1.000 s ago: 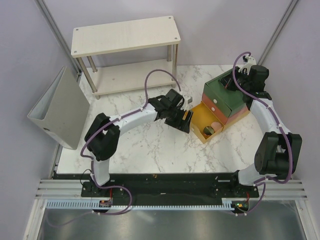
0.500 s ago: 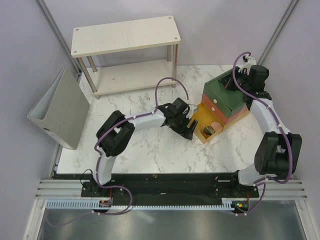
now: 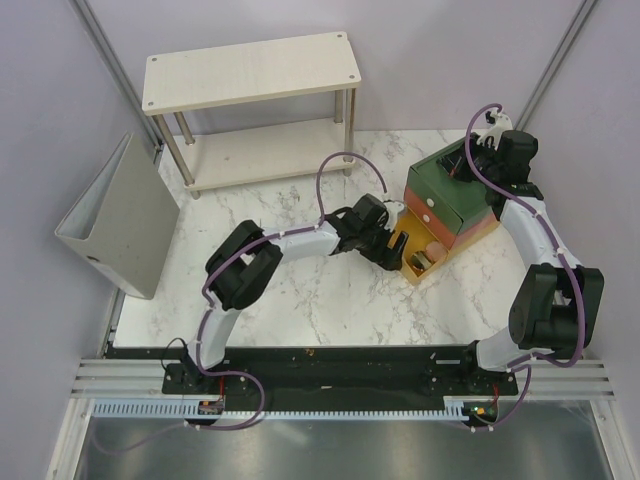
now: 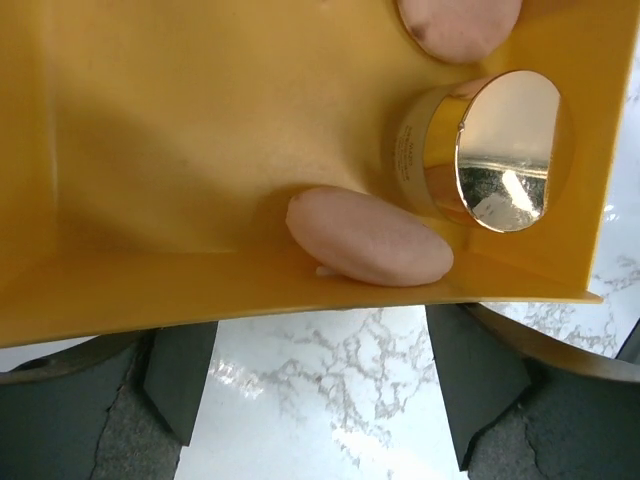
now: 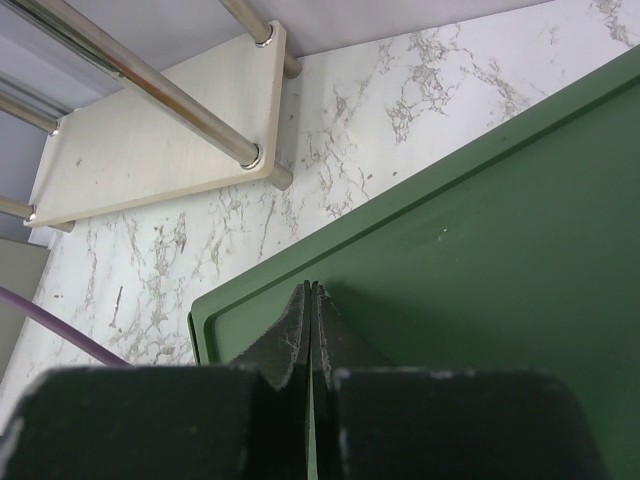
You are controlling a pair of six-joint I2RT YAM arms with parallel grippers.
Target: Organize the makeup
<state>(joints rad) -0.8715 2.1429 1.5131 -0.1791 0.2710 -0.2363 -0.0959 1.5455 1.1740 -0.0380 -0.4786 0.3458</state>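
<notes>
In the left wrist view the yellow drawer [image 4: 200, 300] holds two peach-pink discs, one against its front wall [image 4: 370, 238] and one at the top edge [image 4: 458, 22], and the gold-rimmed jar [image 4: 500, 150] lying on its side. My left gripper [image 4: 325, 380] is open and empty, its fingers against the drawer's front wall. From above it [image 3: 390, 245] sits at the drawer [image 3: 412, 268], which sticks partly out of the green-red-yellow box [image 3: 450, 185]. My right gripper [image 5: 312, 300] is shut, tips on the box's green top [image 5: 480, 250]. The tubes are out of view.
A two-tier wooden shelf [image 3: 250, 110] stands at the back left. A grey binder [image 3: 115, 225] leans at the table's left edge. The left arm's purple cable [image 3: 350, 165] loops over the table's middle.
My left gripper has moved right against the yellow drawer, and the drawer has slid further into the box. The right arm has not moved.
</notes>
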